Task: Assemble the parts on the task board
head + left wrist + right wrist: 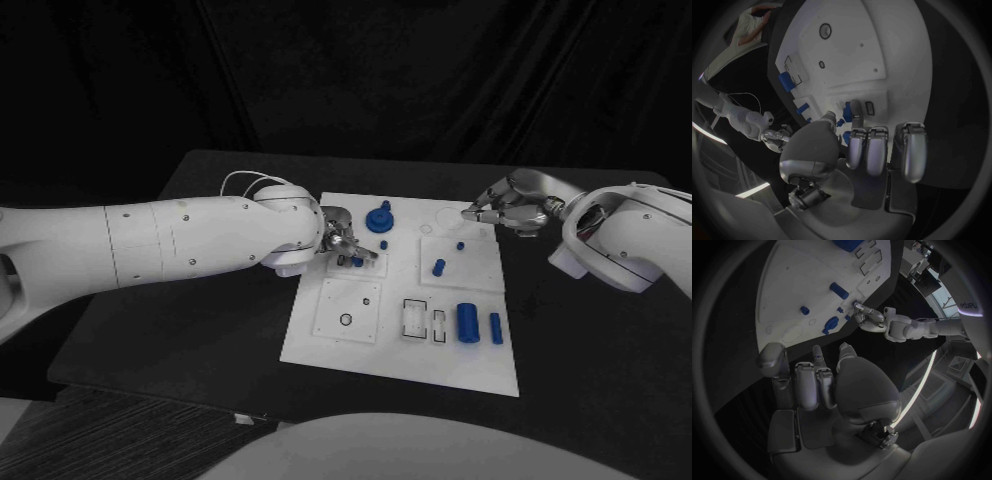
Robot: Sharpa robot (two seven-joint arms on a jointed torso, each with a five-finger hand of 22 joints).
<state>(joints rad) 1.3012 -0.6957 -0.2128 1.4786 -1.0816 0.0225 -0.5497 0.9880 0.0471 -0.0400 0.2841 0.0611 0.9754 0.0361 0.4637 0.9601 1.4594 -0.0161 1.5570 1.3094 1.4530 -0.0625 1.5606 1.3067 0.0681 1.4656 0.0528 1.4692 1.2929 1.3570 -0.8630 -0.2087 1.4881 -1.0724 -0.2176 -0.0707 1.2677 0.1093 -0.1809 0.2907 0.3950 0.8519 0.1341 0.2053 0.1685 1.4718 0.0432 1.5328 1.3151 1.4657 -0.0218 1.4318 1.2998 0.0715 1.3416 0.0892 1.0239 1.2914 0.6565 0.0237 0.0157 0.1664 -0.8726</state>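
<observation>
On the white board (361,345), left hand (343,243) pinches a small blue part (356,261); right hand (508,210) hovers empty, fingers together, beside the blue knob (381,219).

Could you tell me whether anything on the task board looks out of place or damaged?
Nothing stands out. The task board lies flat and looks intact, the blue parts rest on it, and I see nothing spilled or broken.

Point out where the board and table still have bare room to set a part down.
Bare patches: the task board along its near edge, below the large blue cylinder; the black table left of the board, under the left arm. Crowded: the board's far left, where the left hand works beside the blue knob; the right hand hovers at the far right corner.
</observation>
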